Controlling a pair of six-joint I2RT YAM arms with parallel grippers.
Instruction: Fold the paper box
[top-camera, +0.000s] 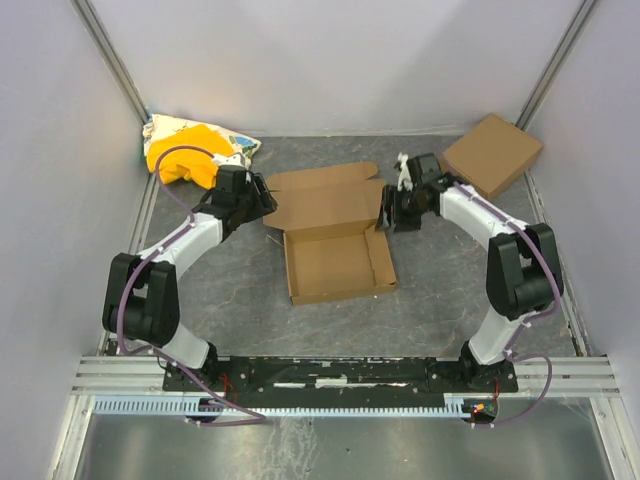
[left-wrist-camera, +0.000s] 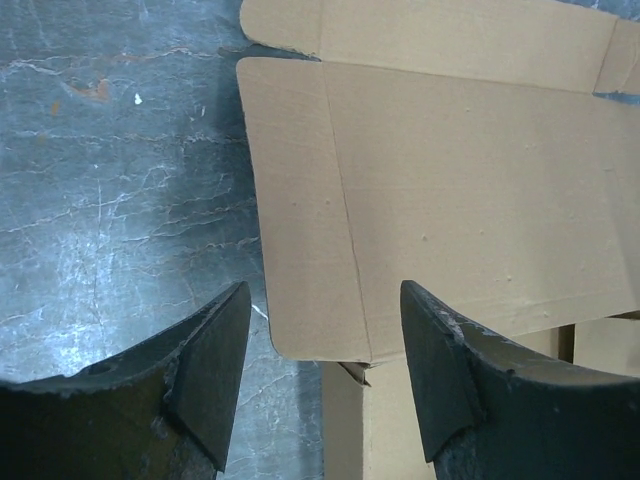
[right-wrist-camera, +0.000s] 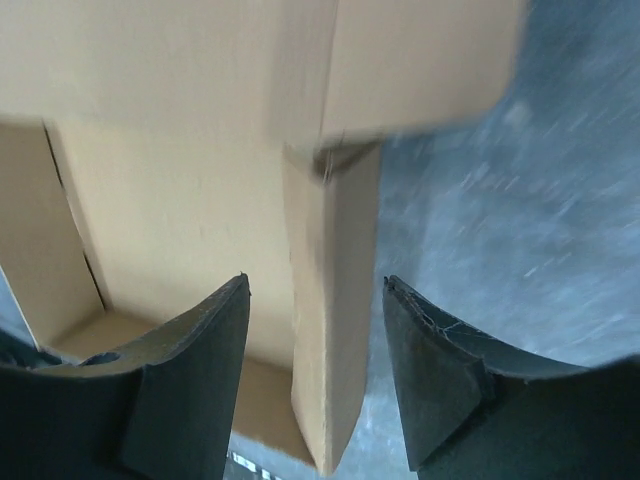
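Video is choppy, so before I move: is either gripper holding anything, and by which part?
Nothing is held. The right gripper is open astride the right side wall of the paper box; the left gripper is open over the lid's left corner.

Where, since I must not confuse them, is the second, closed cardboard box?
In the top view, the closed cardboard box lies at the far right corner, beyond the right claw.

The left arm (top-camera: 185, 245) and right arm (top-camera: 480, 220) rise from the near edge of the surface (top-camera: 440, 300), elbows out, wrists turned inward toward each other. The left gripper (left-wrist-camera: 325, 300) is spread wide. The right gripper (right-wrist-camera: 315, 285) is likewise parted, clamping nothing.
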